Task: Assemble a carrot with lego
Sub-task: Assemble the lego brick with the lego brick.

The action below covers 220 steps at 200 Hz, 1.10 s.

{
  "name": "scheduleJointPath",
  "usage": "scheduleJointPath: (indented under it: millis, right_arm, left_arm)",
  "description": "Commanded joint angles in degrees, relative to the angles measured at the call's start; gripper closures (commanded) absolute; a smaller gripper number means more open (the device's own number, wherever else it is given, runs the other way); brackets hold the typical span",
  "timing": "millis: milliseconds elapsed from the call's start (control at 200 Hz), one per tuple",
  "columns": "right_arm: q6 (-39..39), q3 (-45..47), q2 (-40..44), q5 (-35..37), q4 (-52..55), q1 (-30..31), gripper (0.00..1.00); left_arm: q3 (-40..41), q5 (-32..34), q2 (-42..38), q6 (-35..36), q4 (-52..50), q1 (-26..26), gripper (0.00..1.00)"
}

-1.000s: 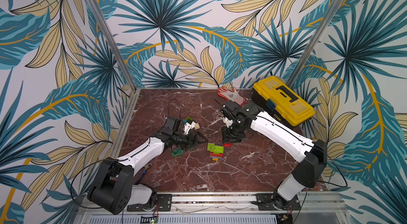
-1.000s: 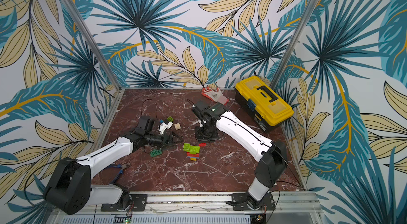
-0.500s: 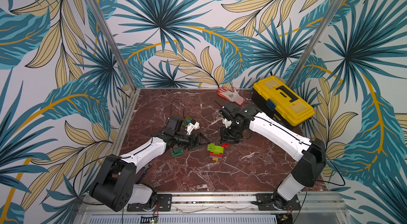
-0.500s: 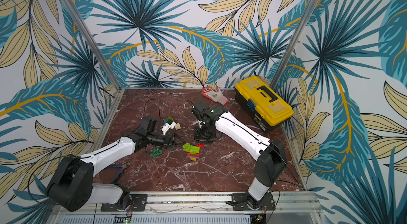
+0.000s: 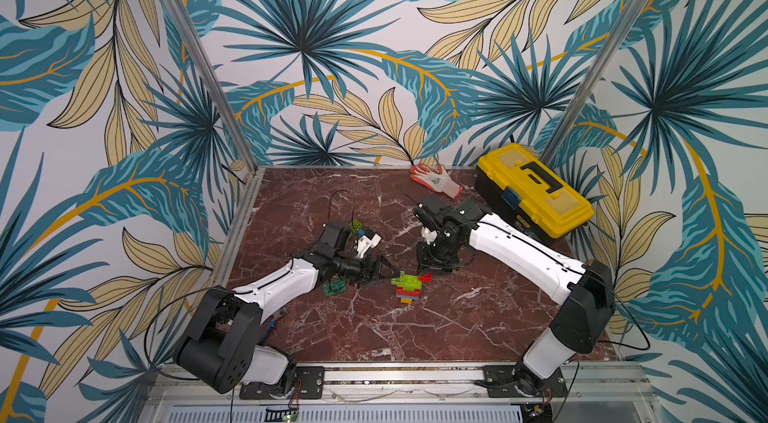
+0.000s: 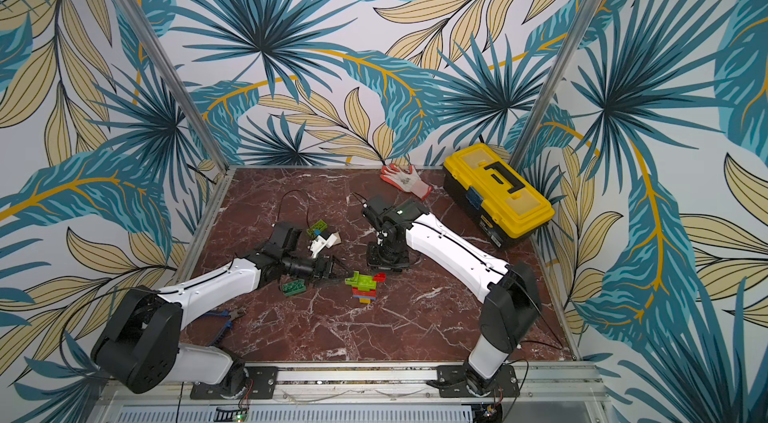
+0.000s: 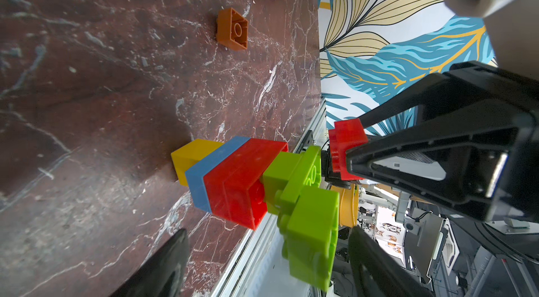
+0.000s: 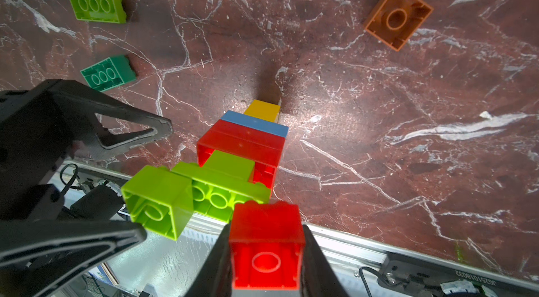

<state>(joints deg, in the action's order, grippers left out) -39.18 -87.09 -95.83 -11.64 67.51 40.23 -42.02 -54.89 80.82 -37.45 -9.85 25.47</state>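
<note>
- Just over the last second the left pincer has slid across the tabletop toward the lego stack, which stands at mid-frame in both top views. Its black fingers are spread on either side of the lime green top bricks; whether they touch, I cannot tell.
- Meanwhile the right pincer has eased lower toward the same stack. It pinches a small red brick by two opposite sides, socket side facing its wrist camera.
- My reading: the left arm is placed to steady the stack while the red brick gets pressed on beside the lime square. The carrot is part built, and that join is not yet made.
- From the tabletop up, the stack is a yellow brick, a blue brick, a red oblong, then the lime pieces. All are glossy hard plastic, square-edged, with round studs and tube sockets.
- Loose on the veined, red-brown marble-look surface lie an orange square brick, a lime oblong and a dark green oblong. The last sits just left of the stack in both top views.
</note>
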Motion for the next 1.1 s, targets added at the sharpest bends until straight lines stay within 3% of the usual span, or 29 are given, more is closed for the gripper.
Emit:
scheduleJointPath:
  millis: [0, 1096]
  right_arm:
    - [-1.5, 1.4, -0.6, 0.6, 0.0, 0.6, 0.71]
    - [-1.6, 2.9, -2.2, 3.7, 1.7, 2.6, 0.72]
  left_arm:
    - [1.0, -0.1, 0.4, 1.3, 0.9, 0.3, 0.14]
    - [0.6, 1.8, 1.5, 2.8, -2.3, 0.5, 0.15]
